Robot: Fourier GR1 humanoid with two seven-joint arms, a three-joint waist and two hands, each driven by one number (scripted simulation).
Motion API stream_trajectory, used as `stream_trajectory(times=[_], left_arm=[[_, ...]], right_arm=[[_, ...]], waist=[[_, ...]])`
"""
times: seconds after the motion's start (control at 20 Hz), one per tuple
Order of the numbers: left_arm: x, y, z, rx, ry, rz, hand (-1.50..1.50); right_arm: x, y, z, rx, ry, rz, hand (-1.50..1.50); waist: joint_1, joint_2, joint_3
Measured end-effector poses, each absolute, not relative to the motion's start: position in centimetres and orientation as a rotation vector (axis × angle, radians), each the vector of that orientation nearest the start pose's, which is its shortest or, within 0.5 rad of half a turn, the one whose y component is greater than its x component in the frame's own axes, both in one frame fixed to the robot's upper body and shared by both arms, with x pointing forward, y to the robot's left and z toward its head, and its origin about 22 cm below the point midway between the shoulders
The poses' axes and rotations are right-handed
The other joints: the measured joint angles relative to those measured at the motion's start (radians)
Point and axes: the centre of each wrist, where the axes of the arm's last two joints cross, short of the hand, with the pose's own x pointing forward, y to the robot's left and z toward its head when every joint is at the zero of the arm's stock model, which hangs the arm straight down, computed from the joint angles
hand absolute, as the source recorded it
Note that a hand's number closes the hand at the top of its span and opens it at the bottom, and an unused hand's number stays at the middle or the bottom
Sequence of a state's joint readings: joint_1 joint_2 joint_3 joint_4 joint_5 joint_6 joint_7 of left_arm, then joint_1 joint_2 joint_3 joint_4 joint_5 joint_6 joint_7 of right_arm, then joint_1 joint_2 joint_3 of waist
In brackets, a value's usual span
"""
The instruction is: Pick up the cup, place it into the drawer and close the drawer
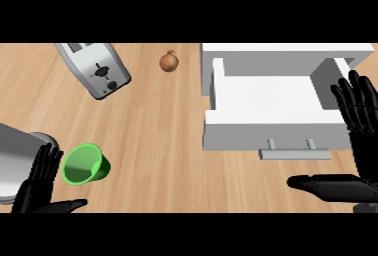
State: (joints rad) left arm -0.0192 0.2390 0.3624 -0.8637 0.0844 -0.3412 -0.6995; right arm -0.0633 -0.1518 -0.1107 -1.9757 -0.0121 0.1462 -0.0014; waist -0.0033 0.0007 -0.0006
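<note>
**Operator:** Pale wooden counter fills my feed, looking steeply down. On it I count one green plastic cup, one silver two-slot toaster lying at the far left, one small brown onion-like bulb, and one white drawer unit with its drawer pulled open toward me.

**Supervisor:** Where's the cup relative to the hands?

**Operator:** It sits on the counter at the near left, tipped a little so its mouth shows, just beside my left hand. That hand's fingers are straight and spread, thumb out, holding nothing. My right hand stands at the drawer's right side, fingers straight and spread upward, thumb stretched left below the grey bar handle. It holds nothing either.

**Supervisor:** Progress?

**Operator:** As I judge it, nothing is done yet. The cup isn't grasped, the drawer's white tray holds nothing, and the drawer is still open. Left to do: curl fingers round the cup, carry it across, set it in, then push the front shut.

**Supervisor:** Anything else nearby?

**Operator:** One grey metal body at the left edge; I can't tell what.
</note>
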Motion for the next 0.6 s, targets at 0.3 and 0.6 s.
stream_trajectory(times=[0.3,0.6], left_arm=[[18.7,38.9,-14.1,0.108,-1.657,0.152,-1.50],[19.5,38.9,-14.8,0.127,-1.636,0.144,-1.50]], right_arm=[[23.1,-26.2,11.9,-0.069,-2.024,0.232,-1.50],[23.6,-26.2,11.5,-0.075,-2.025,0.237,-1.50]], waist=[[-0.005,0.000,0.001],[-0.006,0.001,0.000]])
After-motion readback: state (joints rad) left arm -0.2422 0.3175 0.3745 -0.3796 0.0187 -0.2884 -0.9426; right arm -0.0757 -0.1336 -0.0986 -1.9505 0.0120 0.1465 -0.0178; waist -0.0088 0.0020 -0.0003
